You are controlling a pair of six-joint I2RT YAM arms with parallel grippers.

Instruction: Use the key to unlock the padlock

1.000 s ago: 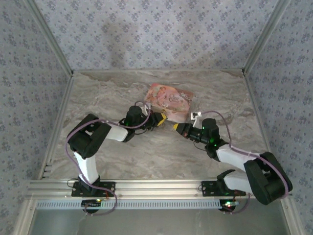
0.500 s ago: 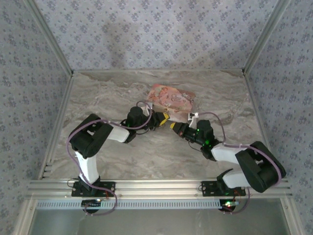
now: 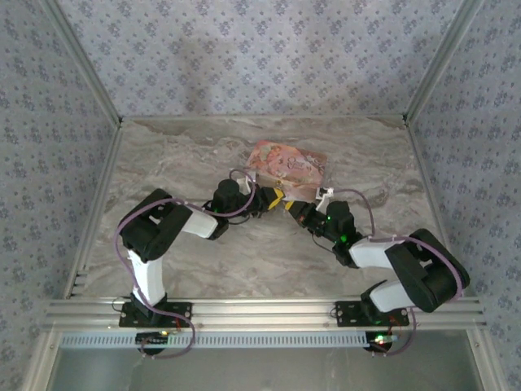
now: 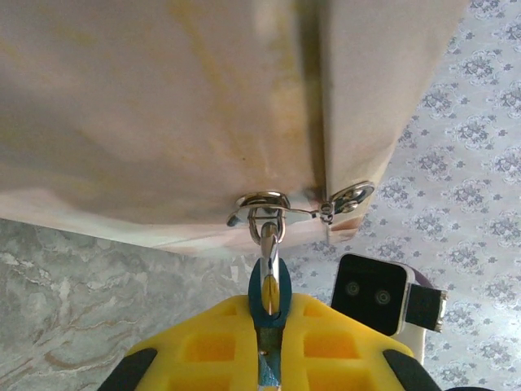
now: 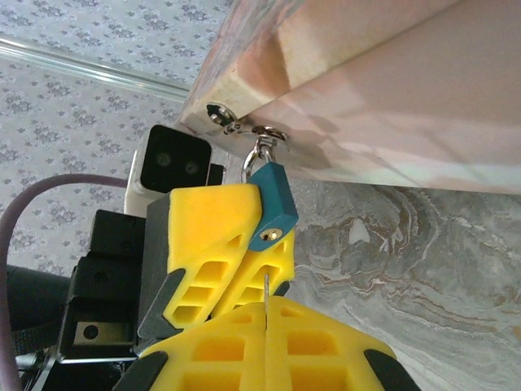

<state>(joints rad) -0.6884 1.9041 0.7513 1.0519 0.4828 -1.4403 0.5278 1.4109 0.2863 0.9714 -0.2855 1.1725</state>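
The blue padlock (image 4: 260,303) is clamped between the yellow fingers (image 4: 203,342) of the left tool (image 4: 269,316), seen edge-on from the left wrist. Its silvery shackle (image 4: 270,244) projects straight ahead of the fingertips and hooks through a metal ring (image 4: 262,201) on the near side of the pink box (image 4: 163,106). From the right wrist, the padlock's keyhole (image 5: 273,234) end points back toward the right tool (image 5: 266,314). That tool is clenched on the key (image 5: 266,292), visible only as a thin metal blade between its yellow fingers. The blade tip lies just short of the lock body; whether they touch cannot be told. Beside the padlock, behind the left tool's fingers, sits a white wrist camera (image 5: 171,163). From above, the two tools meet tip to tip, with the box just beyond them on the marbled table (image 3: 179,163).
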